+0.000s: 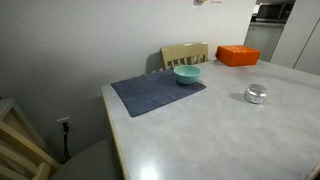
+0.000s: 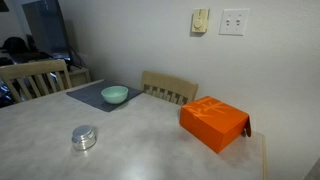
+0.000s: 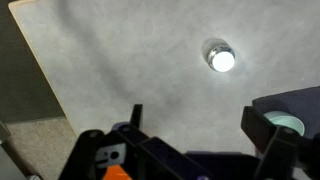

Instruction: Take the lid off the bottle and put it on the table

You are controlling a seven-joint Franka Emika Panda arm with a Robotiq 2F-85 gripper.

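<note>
Above the table [image 3: 120, 60], you held the gripper [image 3: 200, 128] high and clear of everything; neither exterior view caught the arm at all. In the wrist view its two dark fingers [image 3: 135, 118] stood spread wide, with only bare tabletop between them. I judged that a sensible span, since the cap is as broad as the container under it and the claw must pass right round it.

The bottle [image 1: 256, 98] stood upright and alone on the pale top. The lid [image 1: 256, 90] appeared to be seated on it, though the seam was too small to make out. In an exterior view it sat toward the right, well apart from the teal bowl [image 1: 187, 74] on the dark placemat [image 1: 150, 95] and from the orange box [image 1: 238, 55] at the far edge. In an exterior view from another side, the bottle [image 2: 84, 140] was near and left, with the box [image 2: 214, 124] off to the right and open table between them.

From the wrist, the lid [image 3: 221, 59] showed as a bright round disc beyond the fingers and a little right of their midline. The bowl [image 3: 286, 123] lay at the near right, just by the right-hand finger.

By my reading the job had not started. You needed to carry the claw forward and slightly right until the disc sat centred between the fingers, then come straight down on it. The bottle looked squat and light, so it might have risen with the cap or skidded. The bare table all round it gave plenty of room to set the lid down.
</note>
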